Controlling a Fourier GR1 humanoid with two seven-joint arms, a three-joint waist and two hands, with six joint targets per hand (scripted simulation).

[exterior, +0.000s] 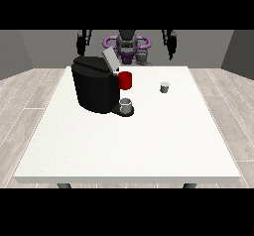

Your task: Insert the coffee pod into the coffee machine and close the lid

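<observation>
A black coffee machine (94,84) stands on the white table (129,136) at the left of centre, its grey lid (110,60) raised and tilted back. A small grey coffee pod (164,87) sits upright on the table to the machine's right, well apart from it. Both hands hang at the robot's sides behind the table's far edge: the hand at the view's left (81,45) and the hand at the view's right (171,45). Neither touches anything.
A red pod holder is fixed to the machine's right side. A grey cup (126,105) rests on the machine's drip base at the front. The robot's torso (127,46) is behind the far edge.
</observation>
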